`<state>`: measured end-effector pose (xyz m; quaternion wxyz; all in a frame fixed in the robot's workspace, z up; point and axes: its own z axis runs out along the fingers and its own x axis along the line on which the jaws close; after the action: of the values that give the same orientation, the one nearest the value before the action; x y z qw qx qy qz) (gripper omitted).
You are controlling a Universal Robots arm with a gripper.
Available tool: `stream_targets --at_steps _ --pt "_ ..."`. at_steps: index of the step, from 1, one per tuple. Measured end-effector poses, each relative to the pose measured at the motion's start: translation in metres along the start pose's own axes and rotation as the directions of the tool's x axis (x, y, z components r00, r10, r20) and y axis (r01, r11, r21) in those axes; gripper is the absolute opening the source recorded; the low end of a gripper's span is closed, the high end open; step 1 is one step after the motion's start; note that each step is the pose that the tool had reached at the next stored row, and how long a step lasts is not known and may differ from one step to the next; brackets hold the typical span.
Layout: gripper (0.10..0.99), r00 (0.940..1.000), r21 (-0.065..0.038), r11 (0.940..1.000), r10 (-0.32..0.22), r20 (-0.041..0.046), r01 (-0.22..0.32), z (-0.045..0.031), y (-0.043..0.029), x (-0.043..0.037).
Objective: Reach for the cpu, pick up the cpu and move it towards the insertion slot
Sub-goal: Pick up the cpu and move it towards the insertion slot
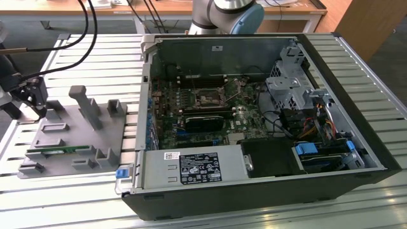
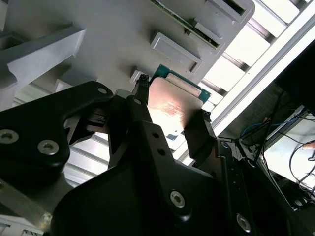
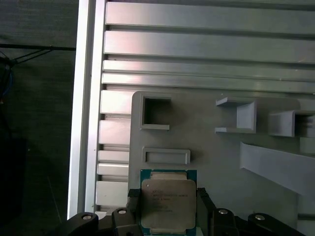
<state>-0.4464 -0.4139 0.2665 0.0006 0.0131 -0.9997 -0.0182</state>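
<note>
Cpu (image 3: 168,206): silver top, green edge. Clamped at two opposite sides between the fingers (image 3: 203,201) of the gripper (image 3: 168,196), over the grey tray (image 3: 221,157). Insertion slot (image 1: 207,98): inside the open computer case (image 1: 210,200), well apart, at 3 o'clock from the gripper in the exterior view.

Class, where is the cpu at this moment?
In both wrist views the cpu sits between the fingers of the gripper, over the grey tray, beside a shallow rectangular recess near the tray's edge.

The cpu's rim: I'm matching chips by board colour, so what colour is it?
The cpu has a green rim, clearest in the first wrist view.
</note>
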Motion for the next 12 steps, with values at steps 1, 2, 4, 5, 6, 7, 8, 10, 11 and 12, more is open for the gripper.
stream_targets --at_steps 1,2,4,5,6,7,8,10,11,12 --pt "0.537 1.0 0.0 1.0 0.0 -0.0001 0.0 -0.0004 0.0 0.0" --pt "0.537 1.0 0.0 1.0 0.0 -0.0002 0.0 -0.0007 0.0 0.0" --pt "0.537 1.0 0.001 1.0 0.0 -0.0002 0.0 -0.0014 0.0 0.0" --pt "0.537 1.0 0.001 1.0 0.0 -0.0002 0.0 -0.0017 0.0001 0.0001" --pt "0.537 1.0 0.001 1.0 0.0 -0.0002 0.0 -0.002 0.0 0.0001" --pt "0.537 1.0 0.001 1.0 0.0 -0.0002 0.0 -0.0023 0.0001 0.0" --pt "0.537 1.0 0.001 1.0 0.0 -0.0002 0.0 -0.0026 0.0001 0.0" --pt "0.537 1.0 0.001 1.0 0.0 -0.0003 0.0 -0.0032 0.0001 0.0001" --pt "0.537 1.0 0.001 1.0 0.0 -0.0003 0.0 -0.0036 0.0001 0.0001" --pt "0.537 1.0 0.001 1.0 0.0 -0.0003 0.0 -0.0039 0.0001 0.0"
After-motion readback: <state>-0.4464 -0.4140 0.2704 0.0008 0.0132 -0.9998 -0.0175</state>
